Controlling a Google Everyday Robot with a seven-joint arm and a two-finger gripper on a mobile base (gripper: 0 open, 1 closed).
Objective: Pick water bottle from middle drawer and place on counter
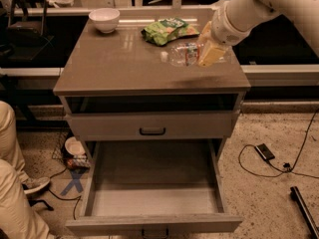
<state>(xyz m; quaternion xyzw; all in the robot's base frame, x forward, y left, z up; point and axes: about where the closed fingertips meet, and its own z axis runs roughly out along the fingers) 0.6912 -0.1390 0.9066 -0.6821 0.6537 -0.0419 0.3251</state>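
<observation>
The gripper [207,55] is over the counter's [114,66] right rear part, pinching the base end of the bottle [181,54]. The bottle lies sideways, cap toward the counter's middle; whether it touches the counter cannot be told. The drawer [149,203] stands pulled out below the counter.

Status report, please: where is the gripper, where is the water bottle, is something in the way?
Gripper over counter right rear, shut on water bottle. Bottle sideways, cap left; middle drawer open. Close behind it, green snack bag.
</observation>
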